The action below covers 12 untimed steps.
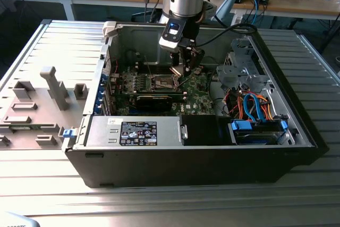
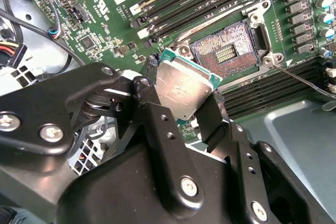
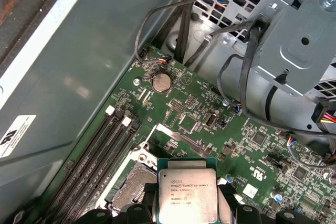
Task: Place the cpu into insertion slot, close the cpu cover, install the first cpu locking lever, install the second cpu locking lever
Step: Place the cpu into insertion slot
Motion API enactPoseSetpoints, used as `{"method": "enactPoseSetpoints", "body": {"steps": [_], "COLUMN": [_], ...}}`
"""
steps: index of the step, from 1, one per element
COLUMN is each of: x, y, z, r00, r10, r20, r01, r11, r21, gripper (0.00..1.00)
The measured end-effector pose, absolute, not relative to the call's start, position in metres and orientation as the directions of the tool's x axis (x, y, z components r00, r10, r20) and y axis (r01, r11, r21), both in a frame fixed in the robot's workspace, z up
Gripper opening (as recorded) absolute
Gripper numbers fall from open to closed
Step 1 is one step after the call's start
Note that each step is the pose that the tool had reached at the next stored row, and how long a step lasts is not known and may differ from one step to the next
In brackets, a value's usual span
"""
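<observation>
The claw [image 2: 181, 98] pinches the cpu [image 2: 185, 83] by two edges, tilted, just beside the bare insertion slot [image 2: 226, 51] on the green motherboard [image 2: 115, 24]. Small print lines cross the cpu's silver lid in the first wrist view.

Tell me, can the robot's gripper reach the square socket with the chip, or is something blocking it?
Probably yes. The gripper holds the chip right beside the socket, whose pins lie bare and uncovered in the second wrist view.
</observation>
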<state>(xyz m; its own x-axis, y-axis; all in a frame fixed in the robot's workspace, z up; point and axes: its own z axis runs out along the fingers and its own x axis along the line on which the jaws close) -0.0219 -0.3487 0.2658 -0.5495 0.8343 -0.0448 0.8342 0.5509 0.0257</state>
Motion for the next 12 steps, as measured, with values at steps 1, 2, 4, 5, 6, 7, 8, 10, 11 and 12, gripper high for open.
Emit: {"method": "enactPoseSetpoints", "body": {"steps": [1, 2, 4, 5, 6, 7, 8, 10, 11, 12], "x": [-0.0219, -0.0219, -0.0219, -0.0219, -0.0219, -0.0219, -0.0219, -0.0219, -0.0219, -0.0219], "y": [-0.3487, -0.3487, -0.3487, -0.3487, -0.3487, -0.3487, -0.3487, -0.3487, -0.3487, -0.3487], "z": [0.2658, 0.2658, 0.2658, 0.2658, 0.2658, 0.2658, 0.2658, 0.2658, 0.2658, 0.2658], "r00": [-0.549, -0.548, -0.547, -0.546, -0.546, -0.546, -0.545, -0.544, -0.544, -0.544], "r10": [0.835, 0.835, 0.836, 0.837, 0.837, 0.837, 0.837, 0.838, 0.838, 0.838], "r20": [-0.045, -0.045, -0.045, -0.045, -0.045, -0.045, -0.045, -0.045, -0.045, -0.045], "r01": [0.834, 0.835, 0.836, 0.836, 0.837, 0.837, 0.837, 0.838, 0.838, 0.838], "r11": [0.55, 0.55, 0.548, 0.547, 0.547, 0.547, 0.547, 0.546, 0.545, 0.545], "r21": [0.026, 0.026, 0.026, 0.026, 0.026, 0.026, 0.026, 0.026, 0.026, 0.026], "gripper": [0.54, 0.54, 0.54, 0.54, 0.54, 0.54, 0.54, 0.54, 0.54, 0.54]}}
